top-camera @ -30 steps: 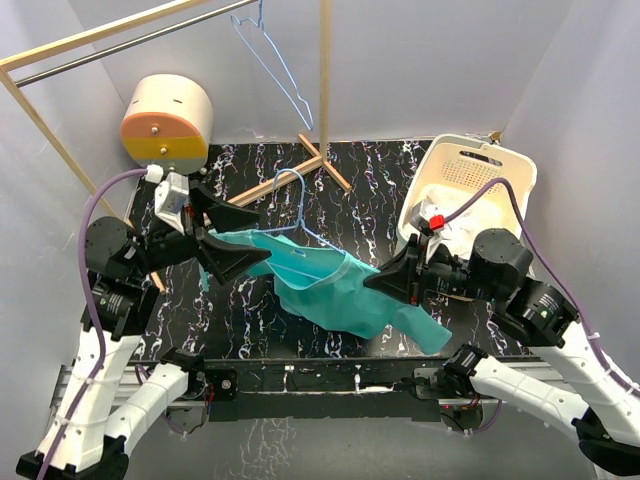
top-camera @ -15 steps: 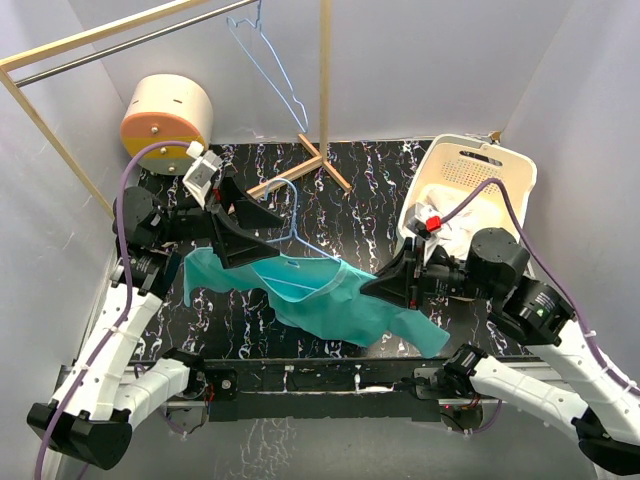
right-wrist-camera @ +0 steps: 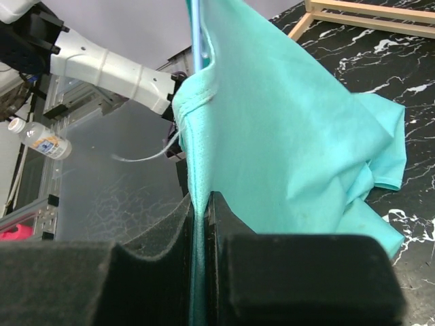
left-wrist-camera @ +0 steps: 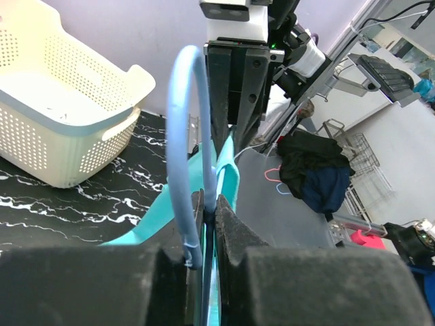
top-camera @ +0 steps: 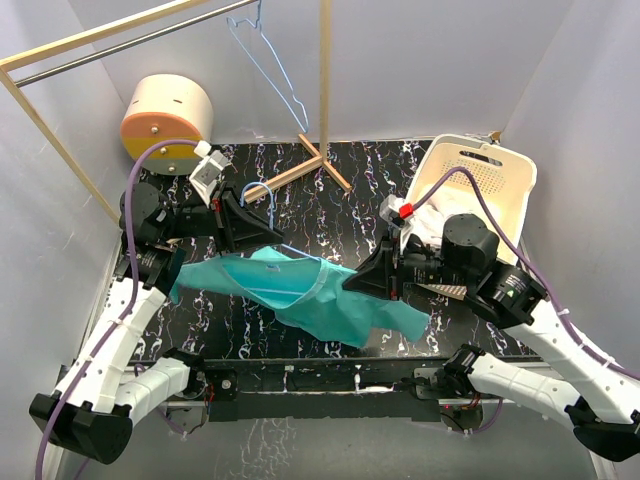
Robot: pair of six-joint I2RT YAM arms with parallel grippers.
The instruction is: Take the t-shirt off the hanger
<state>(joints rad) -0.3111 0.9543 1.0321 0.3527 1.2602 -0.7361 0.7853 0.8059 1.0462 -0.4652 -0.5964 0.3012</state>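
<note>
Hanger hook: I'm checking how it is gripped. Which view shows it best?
Left wrist: the hanger hook is large and close, its base pinched by the left gripper. Top external shows it small and distant; right wrist shows only a blue wire sliver, not the hook.

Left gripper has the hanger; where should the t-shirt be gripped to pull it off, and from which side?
The stitched edge of the t-shirt on the basket side, away from the hanger hook, approached edge-on from the right. The cloth is a thin fold the jaws close over, as the right gripper shows, set opposite the left gripper.
</note>
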